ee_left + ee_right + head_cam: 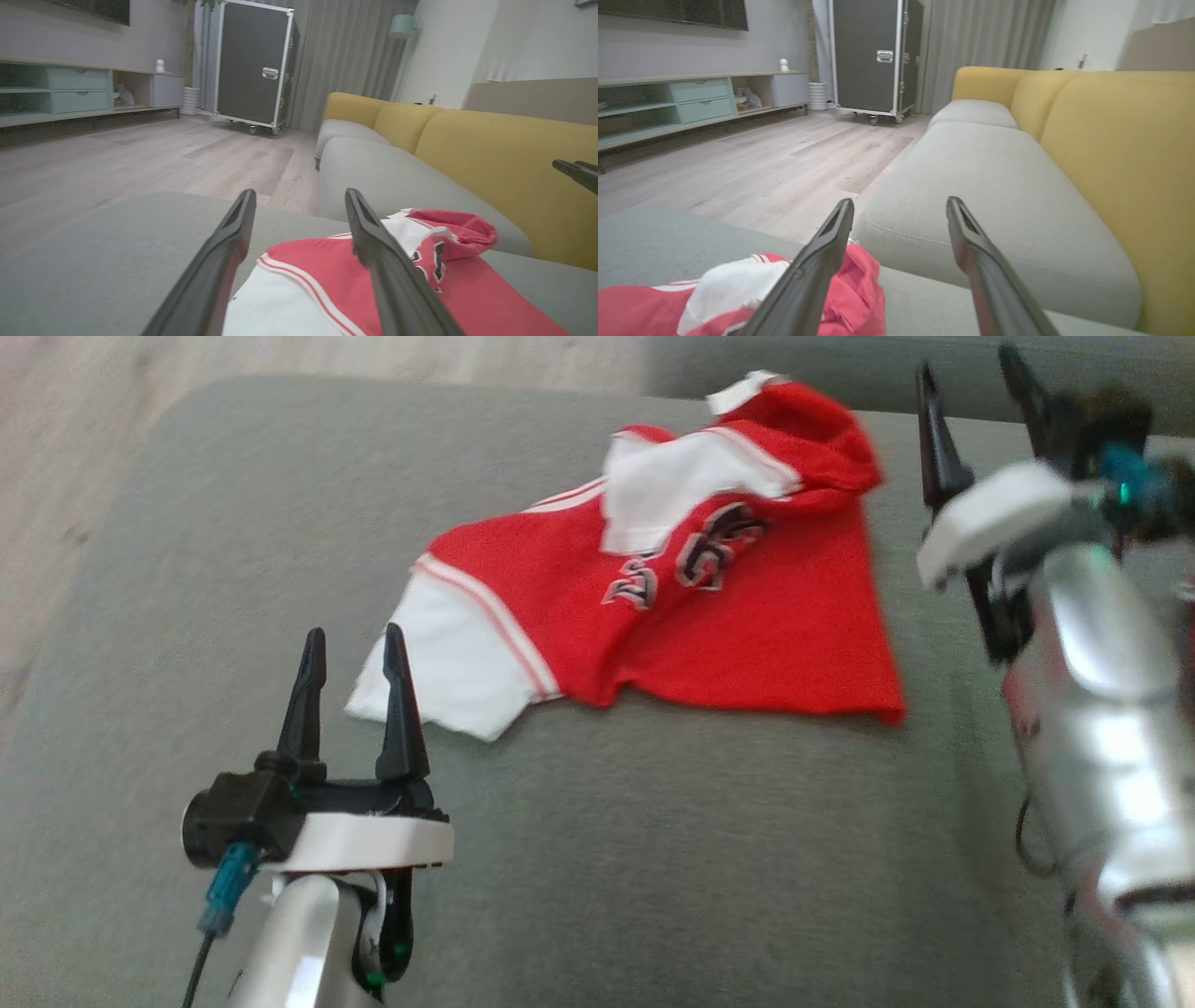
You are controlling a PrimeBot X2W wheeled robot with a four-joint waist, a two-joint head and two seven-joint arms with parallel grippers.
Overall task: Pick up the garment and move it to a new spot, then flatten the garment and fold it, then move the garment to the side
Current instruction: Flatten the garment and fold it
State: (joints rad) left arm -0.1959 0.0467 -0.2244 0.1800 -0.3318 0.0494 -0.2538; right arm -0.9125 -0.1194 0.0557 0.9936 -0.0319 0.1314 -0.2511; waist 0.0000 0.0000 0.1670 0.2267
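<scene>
Looking across the living room, I see pale wooden floor (140,158) running back to a long low sideboard (70,93), grey curtains (345,60) and a big black flight case (252,65) on castors. Closer in is the sofa, with mustard-yellow back cushions (1120,140) and a broad grey seat (653,859). That weave looks matte and padded, so I'd expect cloth to drag on it rather than glide, and any pressing flat to sink in a little.

On that seat lies the garment (747,616), a red sports jersey with white sleeves and dark numerals (691,560). It sits rumpled on the far half of the cushion from the robot, and nothing is holding it. It looks light, limp and thin. It should lift with no effort, but it will sag and fold on itself from a single pinch, so two spread holds seem wiser.

Now the arms. The left gripper (355,639) hovers low at the edge of the near white sleeve (448,663), its fingers (400,709) spread wide and empty. Whether a tip brushes the cloth, I can't tell. The right gripper (967,369) is up on the jersey's far right, blurred, with its fingers (938,457) also parted, empty and clear of the fabric.

Down to the details. The top of the jersey is bunched and flipped over near a white tab (747,390). The sleeve cuff and the flat hem corner (887,705) look like the cleanest places to take hold.
</scene>
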